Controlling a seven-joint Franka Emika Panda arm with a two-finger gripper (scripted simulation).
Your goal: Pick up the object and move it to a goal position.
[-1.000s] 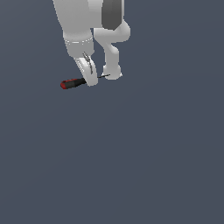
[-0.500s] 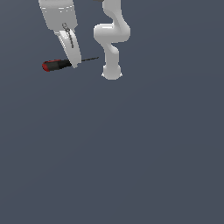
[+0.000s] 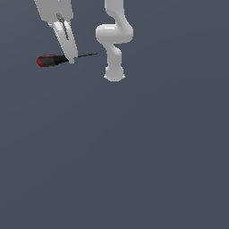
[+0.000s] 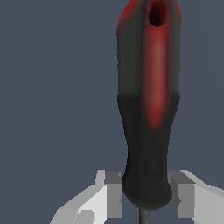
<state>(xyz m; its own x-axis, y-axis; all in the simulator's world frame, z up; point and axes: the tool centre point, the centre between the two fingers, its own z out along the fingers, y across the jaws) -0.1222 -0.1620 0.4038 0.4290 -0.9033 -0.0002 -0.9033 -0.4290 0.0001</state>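
Fingers [image 4: 114, 197] clamped on the screwdriver [image 3: 53, 60], pads pinching the front end of the black handle right where the thin shaft starts, one pad on each side of it in the wrist view. Screwdriver is carried in the air, near level, long axis crosswise to the fingers: red butt sticks out toward the exterior view's left, shaft tip toward the exterior view's right, near the arm base [image 3: 114, 74]. Grip sits off-centre toward the shaft, so the heavier handle overhangs and could pivot during transport; no goal marker visible
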